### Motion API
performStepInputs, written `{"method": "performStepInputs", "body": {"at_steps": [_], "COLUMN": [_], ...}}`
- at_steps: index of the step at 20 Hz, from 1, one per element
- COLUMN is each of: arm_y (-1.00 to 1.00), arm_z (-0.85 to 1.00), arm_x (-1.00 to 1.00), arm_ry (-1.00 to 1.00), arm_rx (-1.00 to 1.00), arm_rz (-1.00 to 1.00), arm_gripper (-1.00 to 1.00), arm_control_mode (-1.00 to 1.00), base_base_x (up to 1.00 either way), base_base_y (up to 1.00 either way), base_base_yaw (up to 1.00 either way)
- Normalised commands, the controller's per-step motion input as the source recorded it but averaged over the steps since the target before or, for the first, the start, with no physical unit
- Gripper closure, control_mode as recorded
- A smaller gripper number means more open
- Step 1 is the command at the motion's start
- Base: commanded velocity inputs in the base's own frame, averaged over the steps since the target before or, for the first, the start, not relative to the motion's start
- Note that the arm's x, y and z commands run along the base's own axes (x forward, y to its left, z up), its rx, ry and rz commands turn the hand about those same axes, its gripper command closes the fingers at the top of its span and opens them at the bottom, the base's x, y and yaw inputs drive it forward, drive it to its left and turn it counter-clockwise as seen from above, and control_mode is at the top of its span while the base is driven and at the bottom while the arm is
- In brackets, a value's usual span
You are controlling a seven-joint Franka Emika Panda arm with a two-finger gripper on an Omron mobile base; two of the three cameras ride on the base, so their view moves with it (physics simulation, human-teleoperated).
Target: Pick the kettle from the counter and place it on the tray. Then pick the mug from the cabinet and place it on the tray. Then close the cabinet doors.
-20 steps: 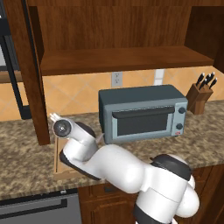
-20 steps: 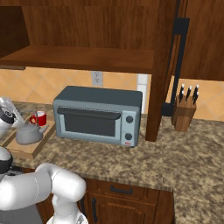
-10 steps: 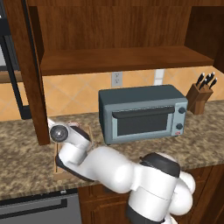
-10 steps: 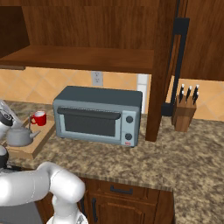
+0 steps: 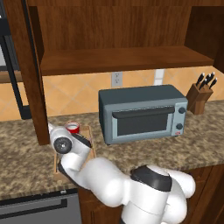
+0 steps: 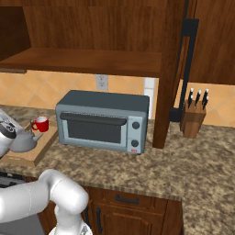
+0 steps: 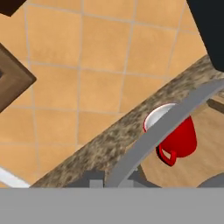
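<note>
The gripper (image 7: 109,181) is seen low over the tray (image 6: 34,151), finger tips barely visible at the bottom of the hand view; whether the fingers are spread or pinched cannot be told. The kettle's thin arched handle (image 7: 162,127) is seen crossing right in front of the hand camera. The kettle (image 6: 22,141) is set on the tray, at the near part, partly hidden by the arm in the right base view. The mug (image 6: 41,124) is placed upright on the far end of the tray, just beyond the kettle, close to the tiled wall. The tray is laid on the counter (image 6: 151,170), left of the toaster oven (image 6: 103,120). The cabinet (image 5: 118,43) above is left open, its shelf exposed, with one cabinet door (image 6: 195,41) swung out at the right. A knife block (image 6: 193,117) is seen further right on the counter.
</note>
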Motion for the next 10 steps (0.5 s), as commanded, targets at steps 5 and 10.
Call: {"method": "performStepInputs", "body": {"at_steps": [5,10], "arm_y": [-0.05,-0.12], "arm_z": [-0.26,-0.21], "arm_x": [0.00,0.00], "arm_ry": [0.00,-0.01], "arm_rx": [0.02,0.05], "arm_rz": [0.14,0.15], "arm_gripper": [1.00,1.00], "arm_control_mode": [-1.00,-1.00], "base_base_x": [0.00,0.00], "base_base_y": [0.00,0.00], "base_base_yaw": [0.00,0.00]}}
